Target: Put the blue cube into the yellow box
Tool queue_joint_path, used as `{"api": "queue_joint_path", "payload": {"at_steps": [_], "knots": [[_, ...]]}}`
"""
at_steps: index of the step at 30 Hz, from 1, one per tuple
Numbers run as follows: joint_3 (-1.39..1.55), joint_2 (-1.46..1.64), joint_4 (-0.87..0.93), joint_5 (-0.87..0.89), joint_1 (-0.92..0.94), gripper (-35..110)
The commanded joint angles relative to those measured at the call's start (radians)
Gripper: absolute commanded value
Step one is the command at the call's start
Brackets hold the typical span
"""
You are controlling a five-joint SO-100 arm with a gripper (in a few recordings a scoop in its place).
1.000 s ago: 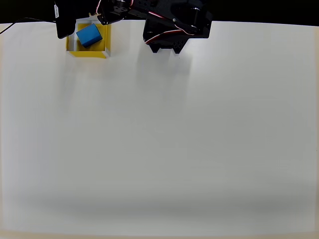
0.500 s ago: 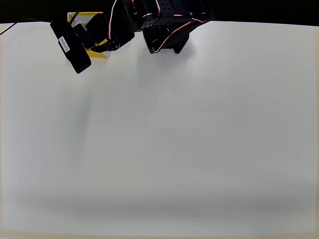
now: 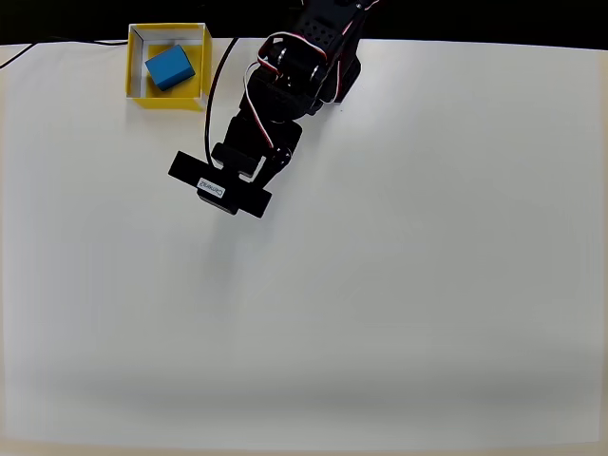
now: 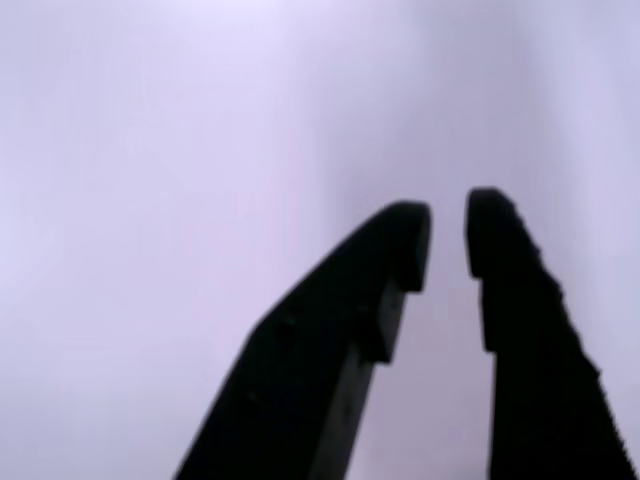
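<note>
Blue cube [image 3: 170,66], a small matte bright-blue block, lies turned at an angle on the floor of the square open-topped yellow box [image 3: 134,87] with thin whitish walls, at the far left edge of the white table [image 3: 380,304] in the overhead view. Black arm [image 3: 285,90] reaches down-left, well apart from the box. A small white label [image 3: 216,190] on the wrist's black housing carries the print "Camera2". Arm's base is cut off by the top edge. In the wrist view the black gripper [image 4: 447,248] shows blurred fingers [image 4: 385,270] slightly parted, a narrow gap between tips, nothing held.
</note>
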Motion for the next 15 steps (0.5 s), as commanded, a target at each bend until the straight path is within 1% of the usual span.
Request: {"api": "queue_joint_path", "payload": {"at_steps": [1,6,11,15], "knots": [[0.132,0.109,-0.107,0.026,-0.084,0],[0.287,0.224,-0.137,0.061,-0.137,0],[0.385,0.256,-0.146,0.101,-0.186,0],[0.396,0.261,-0.041,0.137,-0.229,0]]}}
